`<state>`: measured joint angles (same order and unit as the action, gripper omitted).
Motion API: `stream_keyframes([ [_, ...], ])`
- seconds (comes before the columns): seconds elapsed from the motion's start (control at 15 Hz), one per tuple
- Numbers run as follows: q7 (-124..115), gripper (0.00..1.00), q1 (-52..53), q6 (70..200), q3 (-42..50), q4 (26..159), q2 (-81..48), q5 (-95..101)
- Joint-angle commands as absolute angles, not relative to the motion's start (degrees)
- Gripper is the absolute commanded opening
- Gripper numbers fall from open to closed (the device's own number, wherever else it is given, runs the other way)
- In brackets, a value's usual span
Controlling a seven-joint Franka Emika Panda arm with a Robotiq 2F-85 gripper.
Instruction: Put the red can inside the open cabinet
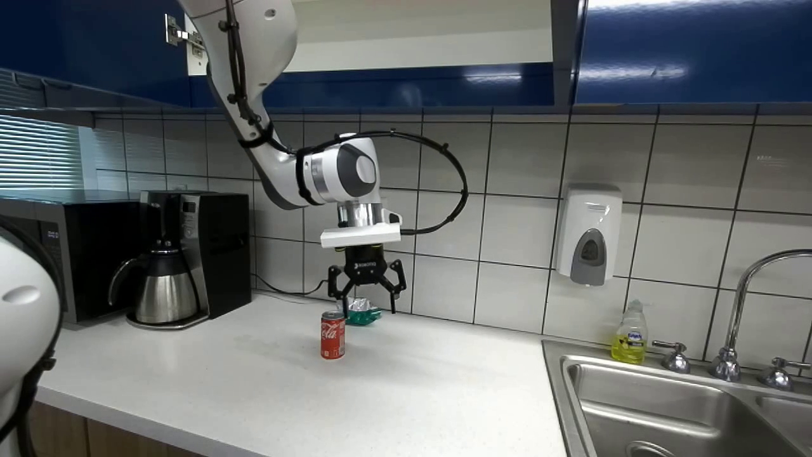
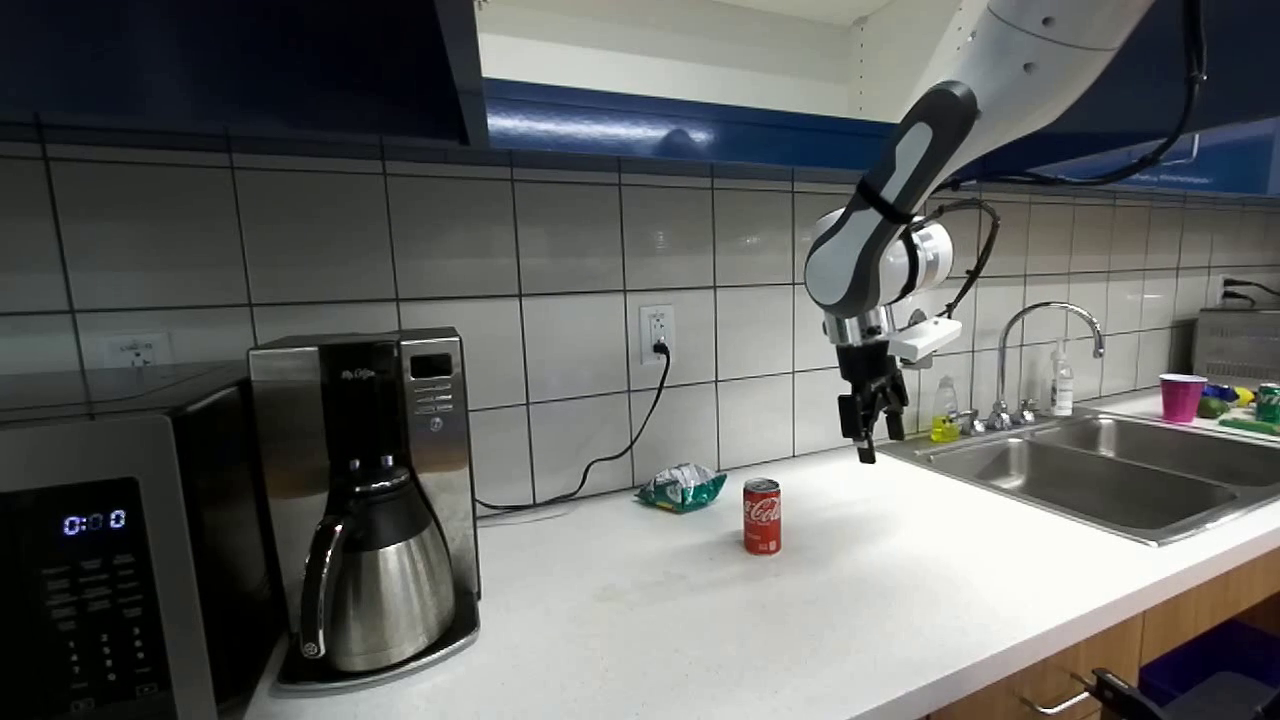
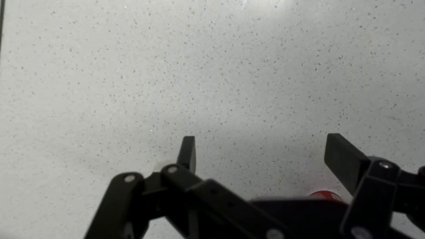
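The red can (image 1: pixel 333 336) stands upright on the white counter in both exterior views (image 2: pixel 762 522). In the wrist view only a red edge of the can (image 3: pixel 327 194) shows at the bottom, mostly hidden behind the gripper body. My gripper (image 1: pixel 370 311) points down with its fingers apart and nothing between them. It hangs above the counter, higher than the can and off to its side (image 2: pixel 880 448). In the wrist view bare counter shows between the fingertips (image 3: pixel 261 146). The open cabinet (image 1: pixel 425 47) is on the wall above, its pale interior also showing in an exterior view (image 2: pixel 660 50).
A teal packet (image 2: pixel 682 488) lies behind the can near the tiled wall. A coffee maker (image 2: pixel 375 520) and a microwave (image 2: pixel 120 560) stand at one end. A sink (image 1: pixel 653 406) with faucet and soap bottle (image 1: pixel 630 336) is at the other. The cabinet's blue lower edge (image 1: pixel 412 87) overhangs the counter.
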<state>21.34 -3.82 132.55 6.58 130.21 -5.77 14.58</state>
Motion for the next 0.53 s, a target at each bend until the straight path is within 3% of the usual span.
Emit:
stream_keyframes([
  [0.0, 22.02, 1.00, -3.60, 133.54, 4.29, 128.03, -9.09, 13.27],
  [0.47, 21.81, 1.00, -2.79, 136.21, 1.15, 127.26, -13.48, 11.11],
])
